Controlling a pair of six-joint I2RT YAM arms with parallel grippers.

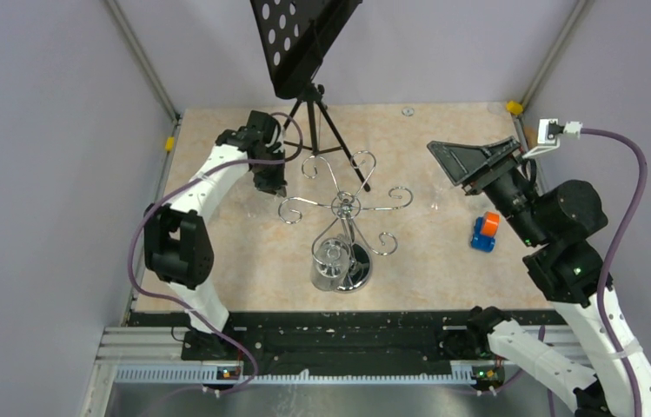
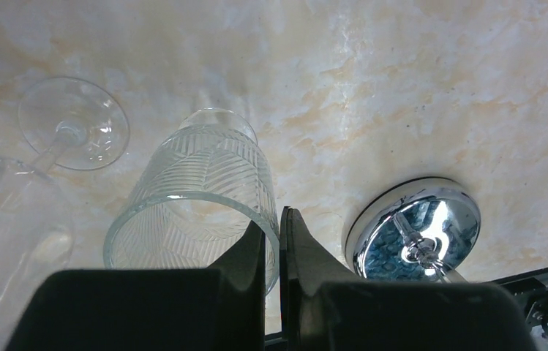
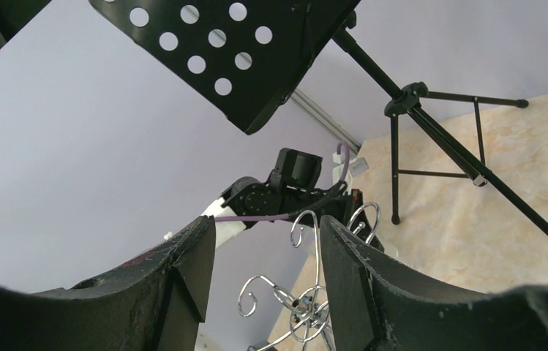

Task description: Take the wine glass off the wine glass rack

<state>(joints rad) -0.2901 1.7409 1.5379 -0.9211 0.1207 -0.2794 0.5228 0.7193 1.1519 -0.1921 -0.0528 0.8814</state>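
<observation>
L arm (image 1: 189, 228) reaches fwd from its base, elbow bent, wrist turned down toward the table, with L gripper (image 2: 276, 223) pinched closed, fingers together. R arm (image 1: 575, 233) is folded up high on the right, and R gripper (image 3: 267, 234) points left, tilted upward, fingers well apart.

Two black fingers (image 2: 245, 256), pressed nearly together, at 6 o'clock. Just above them, a ribbed glass tumbler (image 2: 197, 197). Clear wine glass (image 2: 73, 126) at 9 o'clock. Wine glass rack's mirrored round base (image 2: 417, 227) at 4 o'clock, on marbled desk (image 2: 402, 88).
</observation>
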